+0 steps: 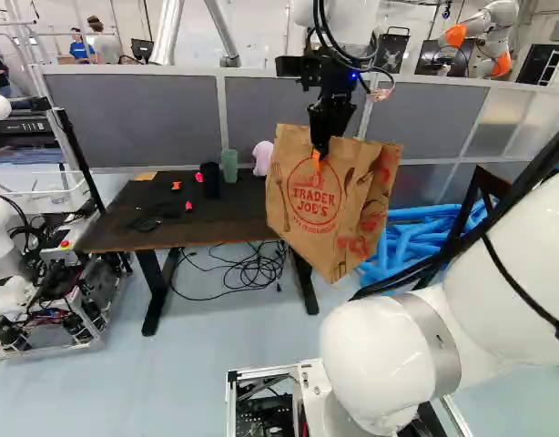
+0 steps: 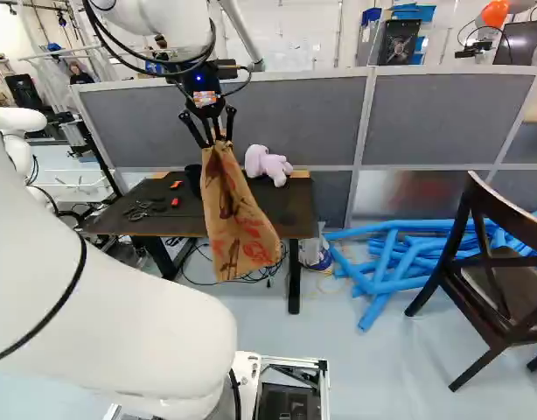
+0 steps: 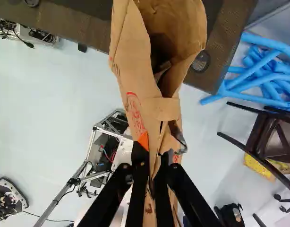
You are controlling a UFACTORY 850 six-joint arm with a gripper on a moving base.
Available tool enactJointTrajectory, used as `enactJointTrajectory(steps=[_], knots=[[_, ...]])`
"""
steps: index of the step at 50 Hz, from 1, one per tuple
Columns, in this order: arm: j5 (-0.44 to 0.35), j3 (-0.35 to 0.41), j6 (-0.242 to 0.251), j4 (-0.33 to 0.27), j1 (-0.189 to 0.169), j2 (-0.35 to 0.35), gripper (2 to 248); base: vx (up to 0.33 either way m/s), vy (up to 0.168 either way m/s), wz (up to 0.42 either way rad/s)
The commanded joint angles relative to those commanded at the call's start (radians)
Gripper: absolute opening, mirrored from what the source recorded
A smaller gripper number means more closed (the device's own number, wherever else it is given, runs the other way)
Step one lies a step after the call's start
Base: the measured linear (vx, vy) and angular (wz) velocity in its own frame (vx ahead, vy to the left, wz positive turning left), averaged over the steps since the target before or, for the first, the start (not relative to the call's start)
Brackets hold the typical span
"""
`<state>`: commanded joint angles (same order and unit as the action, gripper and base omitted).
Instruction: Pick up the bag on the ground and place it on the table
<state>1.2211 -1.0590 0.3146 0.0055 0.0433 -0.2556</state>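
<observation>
In the right base view my gripper (image 2: 214, 140) points down, pinching the upper rim of a brown paper bag (image 2: 238, 223). The bag hangs tilted in front of the table (image 2: 242, 229), overlapping its right part. In the left base view the bag (image 1: 302, 214) shows red print. The wrist view has the gripper (image 3: 153, 158) shut on the bag's edge, with the orange pad (image 3: 143, 141) against the paper. The bag's mouth (image 3: 161, 47) gapes ahead of the fingers. Whether the bag touches the table edge I cannot tell.
On the table are a black cup (image 1: 210, 179), a green cup (image 1: 229, 166), a pale purple plush toy (image 2: 268, 164) and small red items. Blue tubes (image 2: 387, 262) and a dark chair (image 2: 496, 271) stand to its right. Cables (image 1: 252, 269) lie beneath it. Another robot (image 1: 6, 237) stands at left.
</observation>
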Motion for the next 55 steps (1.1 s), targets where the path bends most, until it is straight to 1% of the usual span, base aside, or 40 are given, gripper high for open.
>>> enactJointTrajectory(steps=[17, 18, 34, 55], knots=[[0.000, 0.000, 0.000, 0.000, 0.000, 0.000, 21, 0.139, 0.004, 0.004], [0.000, -0.012, 0.000, 0.000, -0.001, 0.015, 21, 0.127, 0.007, -0.010], [0.000, -0.060, 0.000, 0.000, -0.003, 0.072, 21, 0.009, 0.001, 0.003], [0.000, -0.165, 0.000, 0.000, -0.007, 0.188, 21, 0.000, 0.000, 0.000]])
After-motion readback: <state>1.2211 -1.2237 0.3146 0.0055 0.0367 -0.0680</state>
